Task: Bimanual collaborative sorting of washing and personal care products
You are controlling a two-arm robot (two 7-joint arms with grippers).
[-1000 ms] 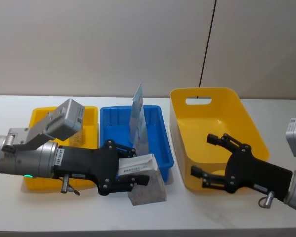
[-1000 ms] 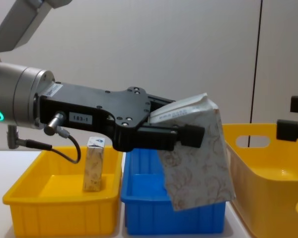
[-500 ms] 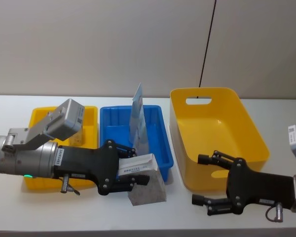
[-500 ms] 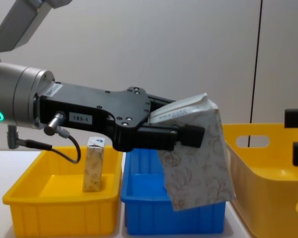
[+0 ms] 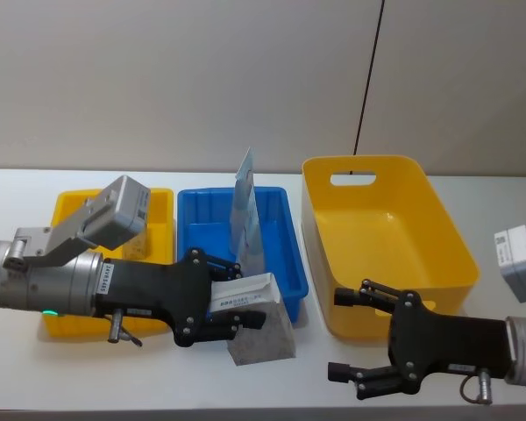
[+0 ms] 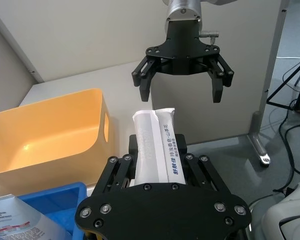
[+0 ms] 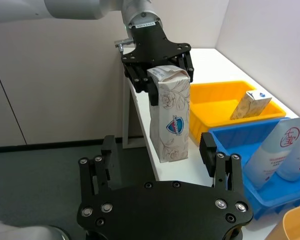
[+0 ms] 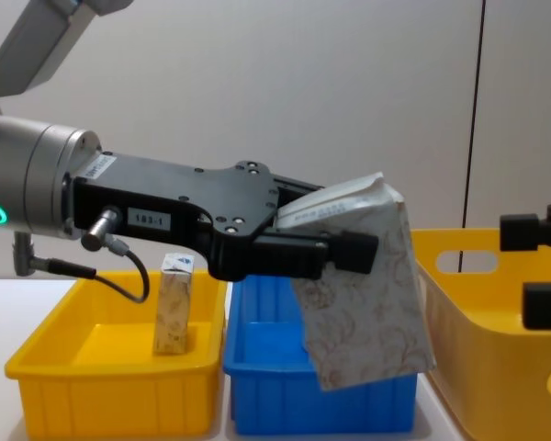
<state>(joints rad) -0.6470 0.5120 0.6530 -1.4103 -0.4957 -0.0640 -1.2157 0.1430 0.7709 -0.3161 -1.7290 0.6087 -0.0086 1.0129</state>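
Left gripper point(image 5: 243, 298) unchanged: jaws clamped on the white top of the beige pack point(image 5: 263, 340), lower centre of head view, hanging tilted in front of the blue bin point(image 5: 285, 237). Right gripper point(image 5: 337, 335) has swung round in front of the big yellow bin point(image 5: 368, 161) at lower right, jaws wide, facing the pack. Looks like handover setup; gap not closed yet.

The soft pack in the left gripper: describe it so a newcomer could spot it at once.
On the white table, find the blue bin, the middle one of three. Just in front of it the left gripper holds a beige, faintly patterned soft pack by its white top. Unlike the other beige pack, which stands in the small yellow bin, it hangs tilted.
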